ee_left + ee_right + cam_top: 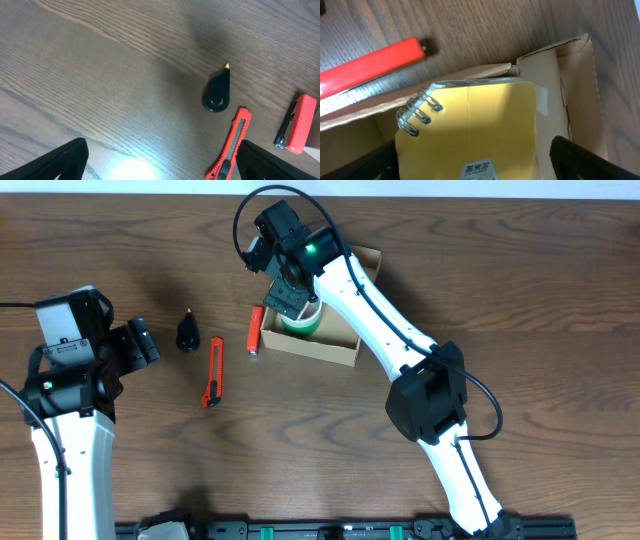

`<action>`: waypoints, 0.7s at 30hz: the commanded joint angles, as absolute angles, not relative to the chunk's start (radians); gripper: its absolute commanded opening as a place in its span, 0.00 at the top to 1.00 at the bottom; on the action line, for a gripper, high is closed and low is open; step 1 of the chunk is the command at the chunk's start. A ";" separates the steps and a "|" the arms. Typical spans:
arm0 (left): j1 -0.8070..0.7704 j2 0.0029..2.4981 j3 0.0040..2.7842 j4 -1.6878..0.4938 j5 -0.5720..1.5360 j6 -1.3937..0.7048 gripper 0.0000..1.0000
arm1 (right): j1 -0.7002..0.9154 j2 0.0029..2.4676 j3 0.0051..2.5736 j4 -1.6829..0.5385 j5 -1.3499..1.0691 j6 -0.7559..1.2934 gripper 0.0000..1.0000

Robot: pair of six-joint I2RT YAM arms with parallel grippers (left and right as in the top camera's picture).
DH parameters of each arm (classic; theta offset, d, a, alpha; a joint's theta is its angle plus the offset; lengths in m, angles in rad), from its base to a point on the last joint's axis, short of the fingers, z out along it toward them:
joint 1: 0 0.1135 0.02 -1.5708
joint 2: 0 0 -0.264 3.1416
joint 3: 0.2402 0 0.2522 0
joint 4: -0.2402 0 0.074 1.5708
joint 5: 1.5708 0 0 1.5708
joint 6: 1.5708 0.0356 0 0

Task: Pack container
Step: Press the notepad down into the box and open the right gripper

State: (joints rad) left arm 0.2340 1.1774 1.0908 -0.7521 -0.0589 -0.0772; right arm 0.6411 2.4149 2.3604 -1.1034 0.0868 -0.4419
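**Packing a container, loading stage.** The wooden table (520,270) carries every item. The right arm reaches across it so that the right gripper (480,162) hangs directly over the container (320,348). This tan cardboard box sits immediately below that hand, its top open towards it. This position probably lets an item drop straight in rather than be pushed over a wall.

The right jaws stand wide. A gap shows between one finger and the yellow spiral-bound notebook (480,115) beneath them, so the hand does not appear to grip it. The notebook rests tilted inside the box, under the hand, its wire binding towards one wall. The tilt suggests it has not settled flat. A green-and-white item shows under the gripper in the overhead view, but it is too hidden to name.

The left gripper (145,342) hovers well away from the box, jaws spread wide and empty. It seems parked clear of the right arm's path.

Three items lie on the table between the two hands, presumably waiting to be packed:
- The red stapler (255,330) lies just beside the container's outer wall and is nearest the right hand.
- The red utility knife (213,370) lies ahead of the left hand.
- A small black teardrop-shaped object (187,332) lies nearest the left hand.
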 commanded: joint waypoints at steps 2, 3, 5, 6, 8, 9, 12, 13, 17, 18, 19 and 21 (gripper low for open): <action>0.237 1.178 1.112 -0.752 -0.062 -0.067 0.05 | 0.643 2.424 2.362 -1.112 0.105 -0.419 0.16; 0.237 1.178 1.112 -0.752 -0.062 -0.067 0.05 | 0.643 2.424 2.362 -1.118 0.105 -0.418 0.17; 0.237 1.178 1.112 -0.752 -0.062 -0.067 0.05 | 0.642 2.424 2.362 -1.135 0.104 -0.412 0.18; 0.237 1.178 1.112 -0.752 -0.062 -0.067 0.05 | 0.642 2.424 2.362 -1.144 0.104 -0.412 0.17; 0.237 1.178 1.112 -0.752 -0.062 -0.067 0.05 | 0.642 2.424 2.362 -1.153 0.105 -0.412 0.18; 0.237 1.178 1.112 -0.752 -0.062 -0.067 0.05 | 0.643 2.424 2.362 -1.155 0.105 -0.412 0.18; 0.237 1.178 1.112 -0.752 -0.062 -0.067 0.05 | 0.643 2.424 2.362 -1.168 0.105 -0.412 0.23; 0.237 1.178 1.112 -0.752 -0.062 -0.067 0.05 | 0.643 2.424 2.362 -1.177 0.105 -0.412 0.23; 0.237 1.178 1.112 -0.752 -0.062 -0.067 0.05 | 0.645 2.424 2.362 -1.213 0.105 -0.412 0.21; 0.237 1.178 1.112 -0.752 -0.062 -0.067 0.05 | 0.647 2.424 2.362 -1.221 0.105 -0.412 0.20; 0.237 1.178 1.112 -0.752 -0.062 -0.067 0.05 | 0.649 2.424 2.362 -1.225 0.105 -0.412 0.18; 0.237 1.178 1.112 -0.752 -0.062 -0.067 0.05 | 0.655 2.421 2.362 -1.229 0.105 -0.412 0.15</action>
